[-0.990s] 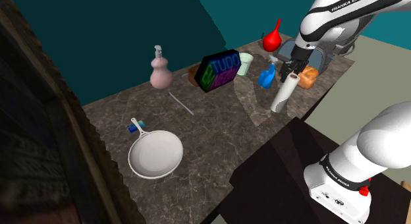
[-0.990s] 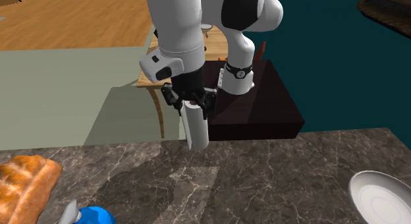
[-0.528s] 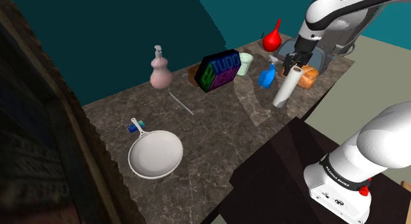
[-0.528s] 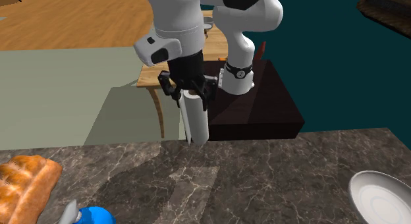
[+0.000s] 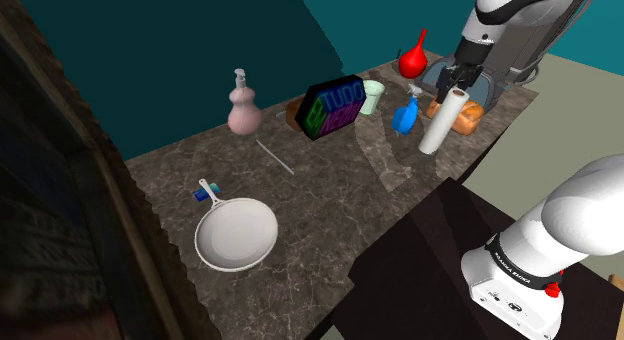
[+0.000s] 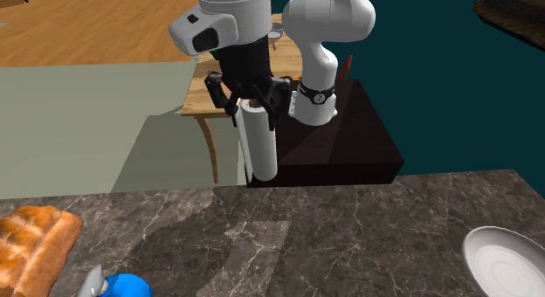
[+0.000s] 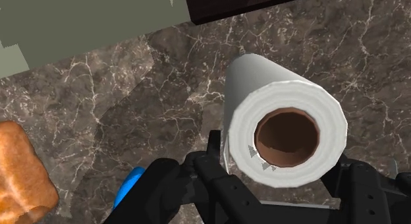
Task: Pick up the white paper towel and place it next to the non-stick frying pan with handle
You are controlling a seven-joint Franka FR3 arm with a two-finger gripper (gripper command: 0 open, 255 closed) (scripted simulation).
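Gripper (image 6: 253, 107) clasps the roll (image 6: 259, 145) by its top end, so it hangs upright just above the counter's (image 5: 330, 203) edge by the stand (image 5: 420, 258), clear of the bottle (image 5: 405, 116) beside it, high enough, I judge, to carry to the pan (image 5: 236, 235), well apart at the other end.

Being counted around the table (image 5: 330, 203): one paper towel roll (image 5: 443, 121), one frying pan (image 5: 236, 235), two bottles, namely one pink bottle (image 5: 243, 112) and one blue bottle (image 5: 405, 117), one cup (image 5: 373, 96), one red bulb (image 5: 413, 60), one lit sign (image 5: 334, 108).
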